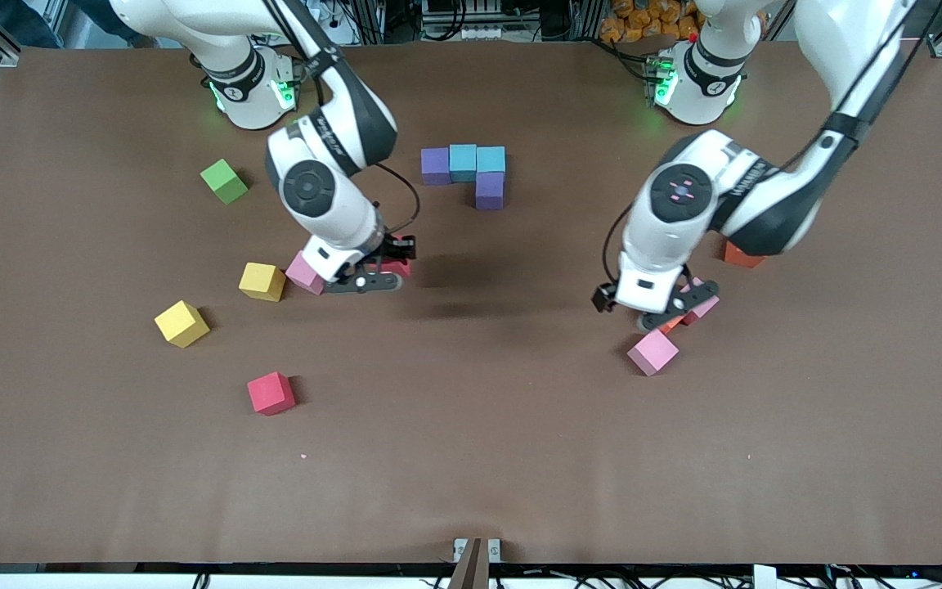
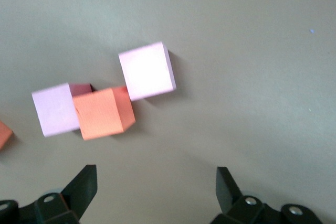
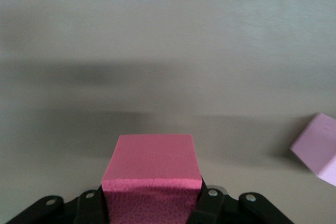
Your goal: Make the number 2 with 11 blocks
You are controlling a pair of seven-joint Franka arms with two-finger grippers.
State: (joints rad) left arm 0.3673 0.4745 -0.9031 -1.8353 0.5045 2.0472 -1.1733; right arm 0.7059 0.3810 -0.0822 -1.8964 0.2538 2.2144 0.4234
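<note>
On the brown counter (image 1: 520, 425) four blocks — two purple, two light blue (image 1: 471, 173) — sit joined near the bases, while the right pincer (image 3: 152, 203) grips a red block (image 3: 152, 169) above bare counter, and the left pincer (image 2: 157, 192) hangs wide open over a pink-and-orange cluster (image 2: 102, 111).

Fourteen cubes (image 1: 271, 393), four-cube digit start (image 1: 468, 172)

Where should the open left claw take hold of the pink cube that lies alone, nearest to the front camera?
Probably from straight above, closing on two opposite side faces of the pink cube. It lies flat and turned diagonally, so the left claw should rotate to match its faces. Its sides seem free; the orange cube touches only near one corner.
</note>
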